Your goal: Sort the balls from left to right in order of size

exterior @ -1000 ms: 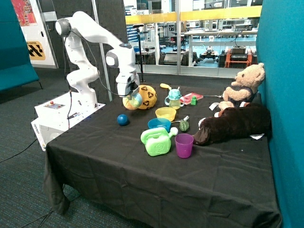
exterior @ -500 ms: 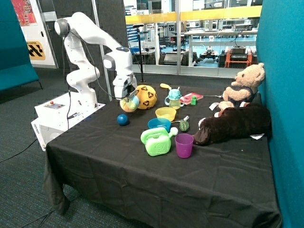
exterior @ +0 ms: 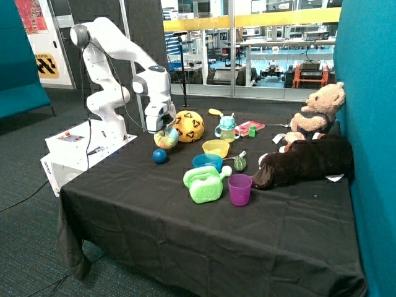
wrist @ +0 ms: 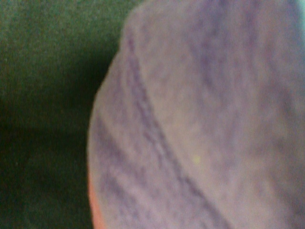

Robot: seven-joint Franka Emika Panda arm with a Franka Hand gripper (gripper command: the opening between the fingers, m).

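My gripper (exterior: 164, 135) is shut on the mid-sized pastel ball (exterior: 167, 140) and holds it just above the black tablecloth. The large yellow-orange ball (exterior: 190, 126) with black marks rests right beside it, toward the bowls. The tiny dark blue ball (exterior: 160, 156) lies on the cloth just in front of the held ball, toward the table's front edge. In the wrist view the held ball (wrist: 200, 124) fills most of the picture as a blurred pale surface, with dark cloth (wrist: 43, 119) beside it.
A yellow bowl (exterior: 216, 148), a blue bowl (exterior: 207, 161), a green watering can (exterior: 204, 184) and a purple cup (exterior: 240, 189) stand mid-table. A baby bottle (exterior: 227, 129), a teddy bear (exterior: 315, 114) and a brown plush (exterior: 303, 162) lie farther along. The robot base (exterior: 86, 145) stands off the table's end.
The gripper carried the pastel ball sideways, from in front of the large yellow-orange ball to its side nearer the robot base, and a little lower.
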